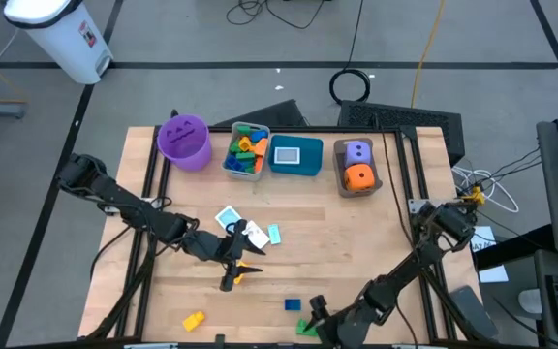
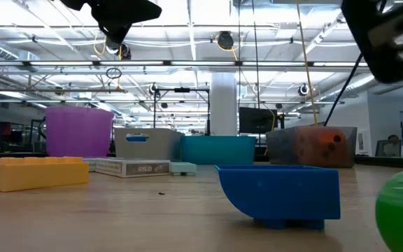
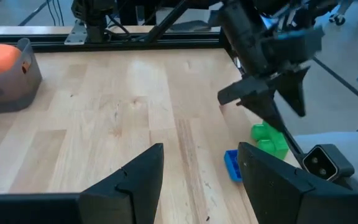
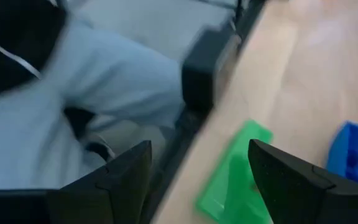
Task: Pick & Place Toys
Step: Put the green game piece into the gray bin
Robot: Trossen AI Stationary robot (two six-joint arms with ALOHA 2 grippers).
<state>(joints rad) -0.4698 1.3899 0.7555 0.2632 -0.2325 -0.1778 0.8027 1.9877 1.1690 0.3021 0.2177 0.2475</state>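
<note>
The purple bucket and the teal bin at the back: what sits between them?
In the high view, a grey bin full of coloured bricks sits between the purple bucket and teal bin.

The small green plastic brick [image 4: 235, 177] lies just below the right gripper [image 4: 199, 155], between its spread fingers, at the wooden table's [image 1: 356, 242] front edge. The small blue plastic brick [image 4: 353, 155] sits just beside it. Both lie nearer the front edge than the left gripper [image 3: 201, 180]; the flat white cards [image 1: 231, 218] lie farther back.
</note>
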